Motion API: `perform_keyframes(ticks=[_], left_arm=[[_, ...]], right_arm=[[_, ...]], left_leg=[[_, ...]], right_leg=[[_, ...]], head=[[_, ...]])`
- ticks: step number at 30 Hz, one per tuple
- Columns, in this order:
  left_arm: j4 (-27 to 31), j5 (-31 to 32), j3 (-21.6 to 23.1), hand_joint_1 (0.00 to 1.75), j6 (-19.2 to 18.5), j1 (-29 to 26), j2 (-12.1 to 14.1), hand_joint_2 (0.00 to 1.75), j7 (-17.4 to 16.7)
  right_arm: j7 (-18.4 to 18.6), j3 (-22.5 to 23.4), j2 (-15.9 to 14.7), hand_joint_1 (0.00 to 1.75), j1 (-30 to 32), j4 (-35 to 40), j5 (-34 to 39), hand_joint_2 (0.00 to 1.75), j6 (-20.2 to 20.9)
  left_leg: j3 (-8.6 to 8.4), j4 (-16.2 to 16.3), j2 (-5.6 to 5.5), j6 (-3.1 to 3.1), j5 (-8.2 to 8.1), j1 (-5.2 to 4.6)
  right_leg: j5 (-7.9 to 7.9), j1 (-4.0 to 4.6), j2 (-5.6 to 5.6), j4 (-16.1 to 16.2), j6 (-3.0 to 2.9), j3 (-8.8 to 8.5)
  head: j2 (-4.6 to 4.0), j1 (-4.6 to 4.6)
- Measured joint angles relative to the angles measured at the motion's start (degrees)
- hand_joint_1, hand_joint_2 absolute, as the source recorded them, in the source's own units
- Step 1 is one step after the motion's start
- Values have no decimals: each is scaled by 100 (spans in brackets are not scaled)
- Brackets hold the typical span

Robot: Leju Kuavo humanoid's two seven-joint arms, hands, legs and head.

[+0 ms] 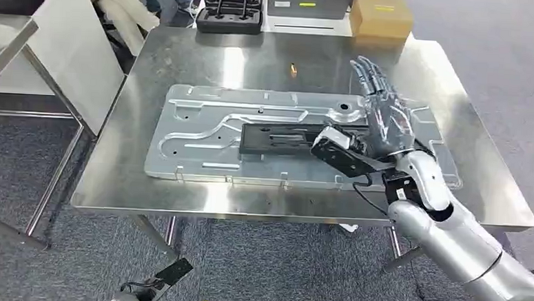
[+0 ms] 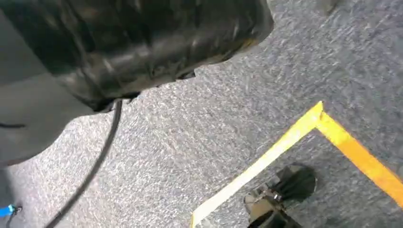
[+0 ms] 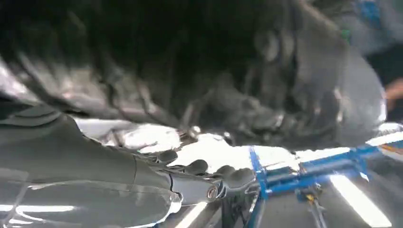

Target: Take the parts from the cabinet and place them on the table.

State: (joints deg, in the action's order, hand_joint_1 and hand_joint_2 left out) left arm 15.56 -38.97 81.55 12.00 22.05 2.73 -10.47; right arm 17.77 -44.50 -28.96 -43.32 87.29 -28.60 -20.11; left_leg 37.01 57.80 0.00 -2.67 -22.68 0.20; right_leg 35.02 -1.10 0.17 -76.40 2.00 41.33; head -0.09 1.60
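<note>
- Currently the part, a large flat cast-metal plate [image 1: 251, 132] with raised ribs, curved channels and small holes, lies flat on the steel worktop [image 1: 186, 56], spanning most of its middle; its long near edge runs close to the worktop's near rim.
- A black rectangular block [image 1: 278, 139] lies on the plate, right of centre; whether it belongs to the plate or is a separate piece cannot be told.
- Right hand [image 1: 383, 115] is over the right end of the plate, palm down, fingers [image 1: 368, 73] stretched out and apart toward the far side, grasping nothing. Contact with the plate cannot be confirmed from the head view; the right wrist view is blurred.
- Judgement: the placing step looks finished or all but finished, since the plate rests fully on the worktop and the hand has let go.
- Next move would call for lifting the right hand straight clear without dragging the plate, then going to the cabinet for another part.
- Left hand: the left wrist view looks down at grey carpet [image 2: 199, 142] with yellow floor tape [image 2: 294, 135]; its fingers cannot be made out, state undetermined.
- Far edge of the worktop: a black case [image 1: 230, 10] and a cardboard box [image 1: 381, 17].
</note>
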Motion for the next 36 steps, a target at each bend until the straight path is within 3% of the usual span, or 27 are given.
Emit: perform_keyframes(ticks=[1, 2, 4, 5, 6, 9, 10, 12, 13, 14, 15, 17, 18, 19, 20, 21, 24, 25, 26, 27, 29, 30, 31, 32, 34, 35, 36], left_arm=[[0, -8, -7, 0, -22, -14, -2, 0, -9], [0, -20, -13, 0, -46, -22, -2, 0, -13], [0, -70, -26, 0, -59, -22, -4, 0, -18], [0, -83, -31, 0, -40, -23, -4, 0, -11], [0, -116, -35, 0, -13, -34, -4, 0, -7], [0, -140, -120, 0, 39, -75, -2, 0, -7], [0, -140, -125, 0, 46, -92, 20, 0, -7], [0, -142, -127, 0, 55, -97, 22, 0, -9], [0, -142, -129, 0, 55, -100, 20, 0, -9], [0, -142, -136, 0, 55, -104, 20, 0, -7], [0, -142, -151, 0, 55, -106, 15, 0, -9], [0, -142, -177, 0, 57, -106, 13, 0, -9], [2, -155, -199, 0, 74, -105, 13, 0, -11], [2, -186, -214, 0, 103, -104, 13, 0, -11], [2, -205, -228, 0, 144, -101, 15, 0, -11], [2, -225, -251, 0, 181, -103, 24, 0, -9], [22, -297, -308, 0, 267, -151, 20, 0, -7], [33, -337, -322, 0, 306, -189, 13, 0, -2], [46, -374, -332, 0, 332, -211, 0, 0, 11], [48, -420, -365, 0, 372, -233, 2, 0, 28], [48, -522, -446, 0, 474, -311, 7, 0, 61], [50, -560, -479, 0, 520, -360, 9, 0, 83], [55, -575, -520, 0, 570, -416, 9, 0, 96], [59, -594, -540, 0, 603, -467, 9, 0, 96], [85, -542, -590, 0, 590, -524, 4, 0, 63], [96, -485, -592, 0, 551, -536, 4, 0, 15], [105, -455, -592, 0, 538, -548, 4, 0, -51]], right_arm=[[-134, 20, 61, 0, 56, 124, 250, 0, -46], [-337, 40, 121, 0, 94, 241, 662, 0, -65], [-971, 133, 264, 0, 197, 483, 1660, 0, -126], [-1318, 186, 338, 0, 271, 586, 2093, 0, -159], [-1697, 232, 409, 0, 411, 703, 2509, 0, -168], [-2515, 304, 627, 0, 866, 960, 3266, 0, -159], [-2581, 308, 695, 0, 945, 1015, 3301, 0, -159], [-2618, 328, 800, 0, 1027, 1124, 3319, 0, -159], [-2627, 352, 833, 0, 1071, 1172, 3319, 0, -159], [-2627, 372, 848, 0, 1107, 1202, 3321, 0, -159], [-2633, 383, 872, 0, 1139, 1222, 3355, 0, -159], [-2716, 409, 924, 0, 1210, 1275, 3519, 0, -124], [-2868, 448, 962, 0, 1274, 1312, 3730, 0, -46], [-3078, 492, 997, 0, 1384, 1347, 3941, 0, 22], [-3297, 536, 1047, 0, 1561, 1384, 4101, 0, 70], [-3487, 571, 1082, 0, 1742, 1404, 4156, 0, 81], [-3972, 588, 1189, 0, 2247, 1397, 4346, 0, 132], [-4133, 617, 1204, 0, 2451, 1373, 4471, 0, 169], [-4267, 652, 1222, 0, 2656, 1314, 4569, 0, 182], [-4317, 667, 1253, 0, 2832, 1231, 4639, 0, 201], [-4275, 691, 1331, 0, 3166, 948, 4847, 0, 267], [-4134, 704, 1368, 0, 3322, 732, 5165, 0, 473], [-3954, 726, 1416, 0, 3432, 346, 5807, 0, 844], [-3788, 754, 1477, 0, 3480, -120, 6566, 0, 1190], [-3680, 822, 1580, 0, 3588, -997, 7762, 0, 1502], [-3652, 872, 1622, 0, 3569, -1523, 8213, 0, 1574], [-3610, 914, 1661, 0, 3539, -1999, 8566, 0, 1589]], left_leg=[[64, 11, 0, 9, 45, 1], [128, 28, 1, 24, 79, 6], [236, 104, 2, 76, 135, 13], [293, 128, -1, 114, 160, -8], [281, 127, 0, 149, 206, -4], [288, 71, -28, 258, 346, -2], [339, 113, -37, 289, 268, 32], [512, 610, -32, 348, -395, 35], [620, 1078, -29, 375, -760, 50], [693, 1489, -28, 397, -976, 57], [712, 1792, -28, 412, -1027, 59], [480, 1800, -29, 408, -694, 58], [181, 1464, -29, 380, -480, 56], [-176, 1017, -32, 341, -417, 53], [-599, 464, -45, 282, -593, 44], [-899, -8, -44, 256, -764, 0], [-823, -58, -46, 190, -657, -45], [-787, -184, -23, 130, -540, 29], [-767, -205, 8, 104, -460, 24], [-690, -217, 15, 54, -400, 26], [-515, -211, 28, 29, -272, 16], [-421, -204, 30, 29, -209, 12], [-322, -186, 31, 38, -146, 13], [-232, -163, 36, 49, -95, 15], [-10, -44, 39, 84, -21, 27], [89, 45, 27, 118, 11, 27], [166, 110, 17, 155, 38, 8]], right_leg=[[-100, -6, -1, 61, 11, -124], [-280, -17, -2, 360, 19, -359], [-573, -29, -13, 1342, 20, -1048], [-398, -14, -14, 1666, -1, -1224], [-498, 40, 2, 1623, -74, -1169], [-578, 47, -3, 1660, -193, -1117], [-658, 3, -28, 1685, -256, -1075], [-782, 3, -26, 1686, -353, -917], [-853, 6, -26, 1685, -359, -825], [-916, 12, -26, 1681, -364, -736], [-981, 16, -26, 1676, -363, -647], [-1108, 19, -19, 1668, -350, -463], [-1169, 19, -10, 1662, -332, -382], [-1221, 25, -8, 1662, -314, -329], [-1262, 25, -19, 1659, -292, -318], [-1289, 52, -30, 1659, -256, -301], [-1478, 8, -57, 1769, -139, -305], [-1492, 45, -47, 1787, -93, -286], [-1281, 32, -25, 1706, -79, -231], [-912, 39, -23, 1448, -87, -158], [-253, 28, -24, 629, -62, 9], [-153, 24, -25, 281, -49, 40], [-279, 18, -25, 106, -36, 0], [-524, 4, -25, 136, -23, -123], [-922, -30, -32, 717, -9, -645], [-704, -36, -34, 1257, -23, -984], [-459, 24, -33, 1724, -41, -1252]], head=[[2, 0], [0, 0], [2, 0], [2, -2], [2, 22], [2, 13], [0, 2], [2, 71], [0, 72], [2, 72], [2, 79], [2, 81], [2, 81], [2, 79], [2, 81], [2, 70], [2, 92], [0, 70], [2, 79], [0, 41], [0, 24], [2, 17], [2, 15], [2, 13], [2, 13], [2, 9], [2, 7]])
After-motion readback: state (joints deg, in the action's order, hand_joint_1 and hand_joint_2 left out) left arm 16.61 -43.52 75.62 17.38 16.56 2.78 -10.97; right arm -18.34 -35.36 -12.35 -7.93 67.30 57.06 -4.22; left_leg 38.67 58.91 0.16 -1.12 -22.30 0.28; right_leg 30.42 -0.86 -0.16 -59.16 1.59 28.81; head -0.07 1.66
